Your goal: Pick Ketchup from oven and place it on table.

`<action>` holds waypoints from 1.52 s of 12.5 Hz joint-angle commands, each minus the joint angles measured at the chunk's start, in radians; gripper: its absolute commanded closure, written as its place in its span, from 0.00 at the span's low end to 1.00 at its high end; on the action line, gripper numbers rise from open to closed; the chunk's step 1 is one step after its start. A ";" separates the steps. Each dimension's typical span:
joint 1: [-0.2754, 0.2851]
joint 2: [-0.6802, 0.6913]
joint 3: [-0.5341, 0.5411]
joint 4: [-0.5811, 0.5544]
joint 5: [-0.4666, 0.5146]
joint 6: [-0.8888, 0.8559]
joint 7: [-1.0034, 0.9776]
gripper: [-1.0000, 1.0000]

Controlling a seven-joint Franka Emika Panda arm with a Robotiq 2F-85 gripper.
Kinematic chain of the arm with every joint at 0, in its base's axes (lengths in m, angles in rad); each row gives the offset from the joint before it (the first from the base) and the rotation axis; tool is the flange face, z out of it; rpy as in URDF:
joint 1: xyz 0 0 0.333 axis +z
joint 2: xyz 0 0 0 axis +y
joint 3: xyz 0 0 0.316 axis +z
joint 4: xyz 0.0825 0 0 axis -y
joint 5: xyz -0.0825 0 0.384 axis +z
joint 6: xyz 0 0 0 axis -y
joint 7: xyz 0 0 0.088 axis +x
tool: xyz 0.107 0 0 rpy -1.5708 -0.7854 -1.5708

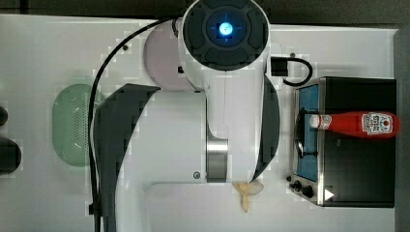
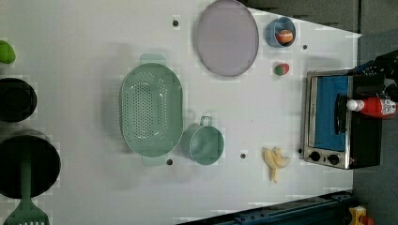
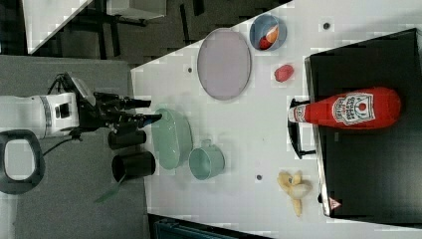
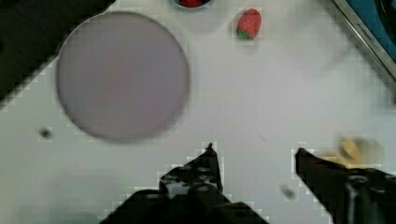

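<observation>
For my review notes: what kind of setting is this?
Probably a lab tabletop staged as a toy kitchen: a white table with mounting holes, a toaster oven, a green colander.

The top view looks straight down over the white robot arm point(image 1: 212, 96). The left view and right view both take in the large white tabletop point(image 2: 94, 93) and the boxy black toaster oven point(image 3: 368, 164); the wrist view hangs closer above that tabletop.
</observation>
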State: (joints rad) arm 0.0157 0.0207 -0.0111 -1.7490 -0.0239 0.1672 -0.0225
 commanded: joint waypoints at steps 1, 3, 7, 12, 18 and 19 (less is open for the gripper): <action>0.001 -0.373 -0.067 -0.140 0.016 -0.218 0.039 0.21; -0.001 -0.371 -0.069 -0.141 0.016 -0.218 0.039 0.00; -0.018 -0.347 -0.137 -0.141 0.014 -0.185 0.039 0.00; -0.049 -0.238 -0.326 -0.140 0.014 -0.033 0.039 0.00; -0.055 -0.031 -0.518 -0.116 0.014 0.226 0.039 0.00; -0.056 0.007 -0.537 -0.105 0.014 0.253 0.039 0.00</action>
State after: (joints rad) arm -0.0486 0.0695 -0.5508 -1.9150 -0.0139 0.4172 -0.0225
